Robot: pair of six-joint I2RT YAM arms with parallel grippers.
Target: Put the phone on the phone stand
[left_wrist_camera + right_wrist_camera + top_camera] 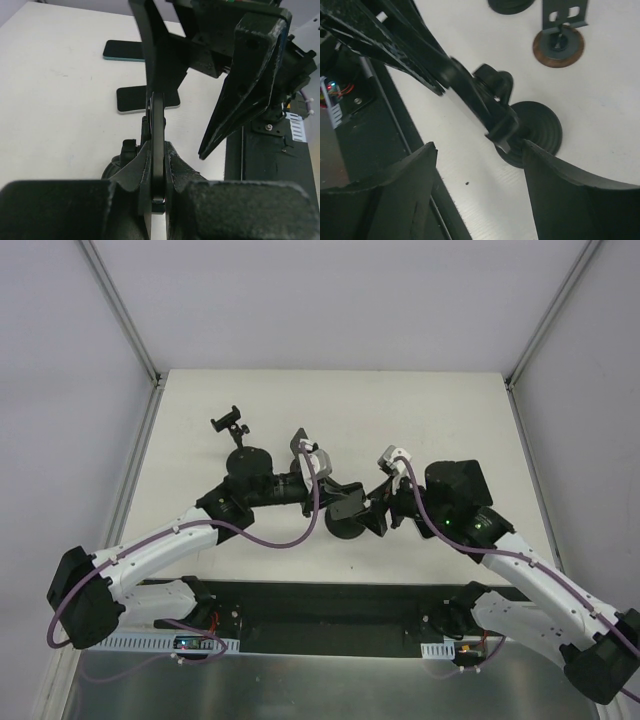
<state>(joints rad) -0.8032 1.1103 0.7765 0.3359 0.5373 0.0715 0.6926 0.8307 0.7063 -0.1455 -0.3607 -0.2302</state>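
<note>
Black phone stand (pixel 538 131) sits mid-width toward the bench's (pixel 200 400) near edge. The left claw (pixel 156 150) is clenched on a thin upright black part of it; phone or cradle, I cannot tell. The right claw (pixel 477 147) is released, fingers wide around the stand. A teal-edged phone (pixel 125 50) and a pale-edged phone (pixel 146 99) lie flat beyond.

1. I've got the left arm (pixel 160 545) reaching in from the near left, stretched toward the middle.
2. On the left gripper (pixel 157 170) the jaws are squeezed tight together.
3. The right arm (pixel 530 575) comes in from the near right, wrist bent toward the other one.
4. The right gripper (pixel 480 146) has its jaws spread wide, pointing mostly sideways, just beside the left gripper.
</note>
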